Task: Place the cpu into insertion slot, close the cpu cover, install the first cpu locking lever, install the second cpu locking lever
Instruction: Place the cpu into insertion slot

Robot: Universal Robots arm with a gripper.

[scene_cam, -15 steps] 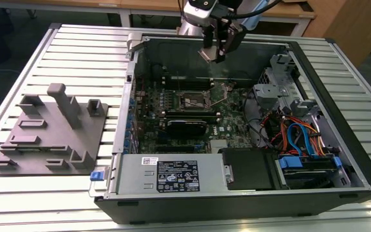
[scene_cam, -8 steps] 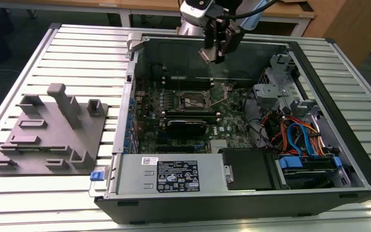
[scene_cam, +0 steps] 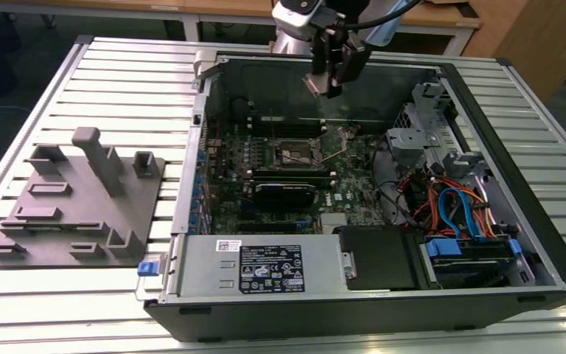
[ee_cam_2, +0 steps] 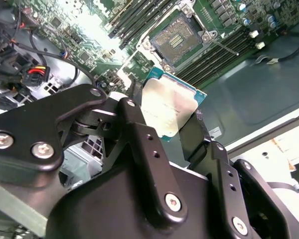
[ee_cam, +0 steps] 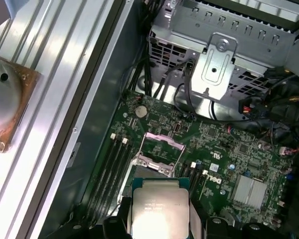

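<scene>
**Chip clamped over the open case, socket bare below**

The black two-fingered gripper [ee_cam_2: 167,122] is closed on the small flat square cpu with a dull silver-grey metal top [ee_cam_2: 170,105]. One black finger [ee_cam_2: 139,134] presses on each of two opposite edges. In the exterior view the gripper hangs above the far part of the open black-and-grey computer case [scene_cam: 362,318], well apart from the board. The small square insertion slot [scene_cam: 298,153], dark in the centre with a silvery rim, sits on the green motherboard [ee_cam: 224,144]. Its contact field is uncovered in the second wrist view.

The grip on the edges alone looks like the weak point. A slight slip or tilt would probably bring the chip down skewed. A rotated or off-centre landing could bend the socket's fine contacts or leave the chip perched on the rim. The case wall near the arm could also be clipped.

By count there is one cpu, one insertion slot, one gripper and one case. One grey moulded fixture plate [scene_cam: 77,199] lies on the slatted metal table [scene_cam: 116,66] at the exterior view's left. At least one locking lever is visible beside the socket.
</scene>
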